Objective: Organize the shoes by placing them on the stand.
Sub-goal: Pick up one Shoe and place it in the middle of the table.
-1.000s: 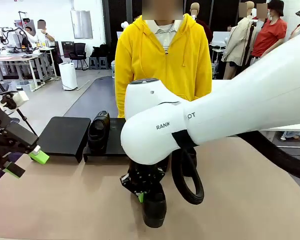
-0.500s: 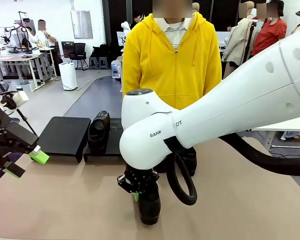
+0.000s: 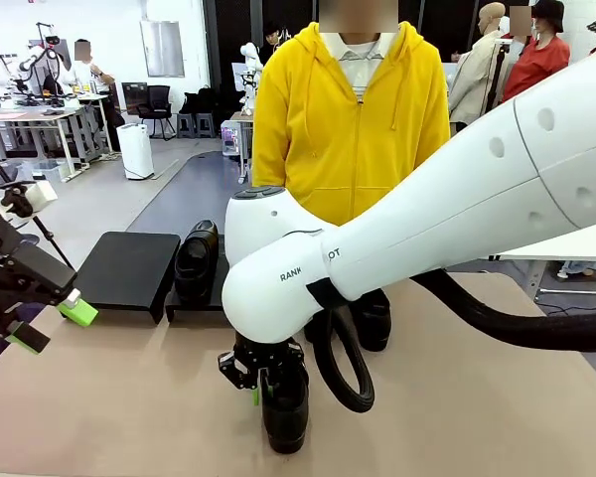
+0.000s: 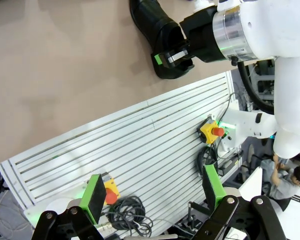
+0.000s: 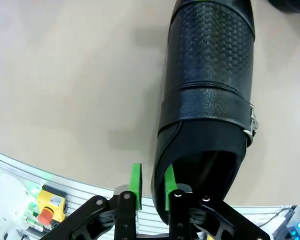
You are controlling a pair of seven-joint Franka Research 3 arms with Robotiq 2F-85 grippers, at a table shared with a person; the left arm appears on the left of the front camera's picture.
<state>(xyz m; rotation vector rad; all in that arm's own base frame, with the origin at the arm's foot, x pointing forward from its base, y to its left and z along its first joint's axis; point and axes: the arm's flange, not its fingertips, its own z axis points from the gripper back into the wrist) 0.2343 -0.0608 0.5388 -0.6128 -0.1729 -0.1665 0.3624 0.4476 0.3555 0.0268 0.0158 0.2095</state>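
We see the right gripper (image 5: 152, 182) with jaws slightly apart astride the heel rim of a pebble-grained black shoe (image 5: 210, 100) on the tan desk (image 3: 129, 397). Its arm half hides a second shoe (image 3: 375, 323). The left gripper (image 4: 155, 192) has its jaws wide apart.

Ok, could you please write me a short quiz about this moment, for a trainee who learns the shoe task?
1. True or false: a shoe stands on the black stand.
2. The right fingers straddle the rim of another shoe. Where is this one? A: on the stand. B: on the table, near the robot's edge. C: on a chair.
3. Fill in: the left fingers are ___ and hold nothing.
Key: 1 true; 2 B; 3 open.
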